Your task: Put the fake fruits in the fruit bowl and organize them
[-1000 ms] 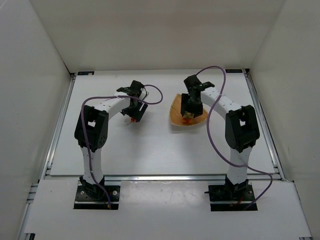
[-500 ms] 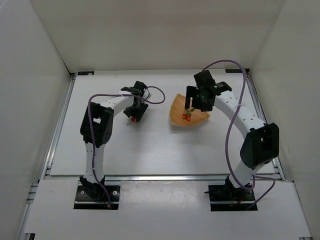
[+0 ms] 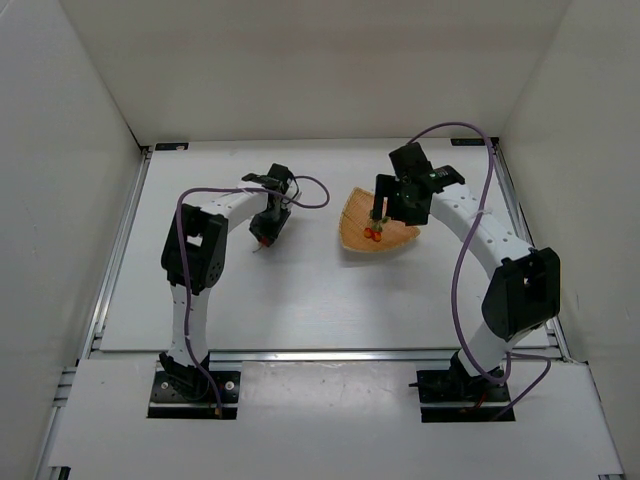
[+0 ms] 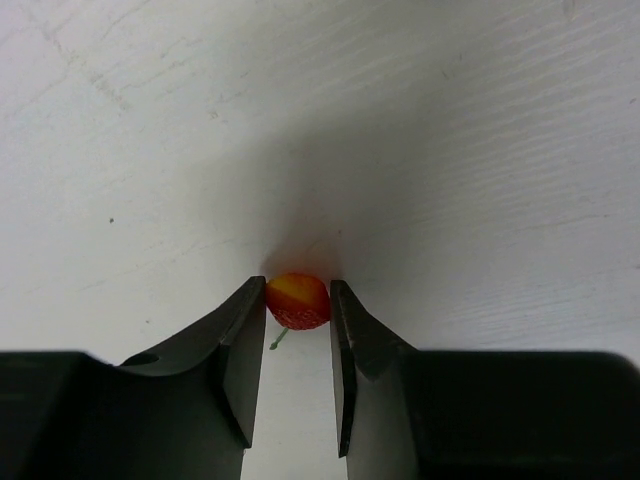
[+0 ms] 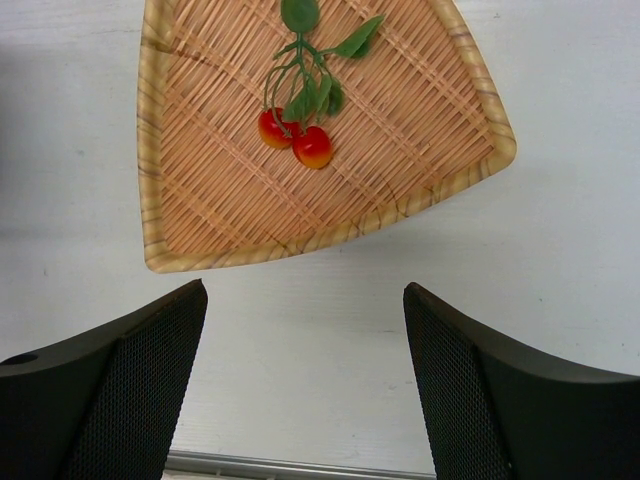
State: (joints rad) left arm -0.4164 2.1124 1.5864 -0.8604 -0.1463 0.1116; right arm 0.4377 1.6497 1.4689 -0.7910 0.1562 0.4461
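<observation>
Plainly, white walls (image 3: 320,60) box a scuffed white table (image 4: 450,150) bearing one pinched cherry (image 4: 297,301)

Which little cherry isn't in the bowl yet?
The single cherry, pinched by the left gripper down at the white table. The leafy pair, joined on one green stem, already lies inside the fruit bowl.

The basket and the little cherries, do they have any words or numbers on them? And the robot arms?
No words, numbers or signs can be read anywhere.
The fruit bowl shows only woven stripes.
The cherry cluster and the single cherry are plain.
The left arm and right arm show no readable label; any marks there are too small to tell.
</observation>
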